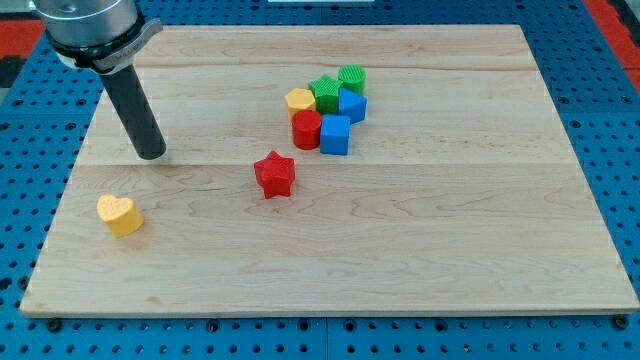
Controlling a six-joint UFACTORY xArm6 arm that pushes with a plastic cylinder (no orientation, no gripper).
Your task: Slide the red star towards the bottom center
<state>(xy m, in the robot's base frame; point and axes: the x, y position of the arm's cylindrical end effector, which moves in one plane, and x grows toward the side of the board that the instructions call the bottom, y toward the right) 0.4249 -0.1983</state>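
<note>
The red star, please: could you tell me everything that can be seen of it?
The red star is a small, thick block in glossy red, plastic by its look, lying flat with its star face up. It stands alone on the wooden board, a little left of the middle, touching nothing. The cluster of blocks sits apart, toward the view's upper right. My tip rests well off to the view's left, not in contact.

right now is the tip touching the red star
No, my tip stands apart from the red star, off to the view's left.

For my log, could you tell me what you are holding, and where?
Nothing is held: my tip rests on bare board, left of the red star.
</note>
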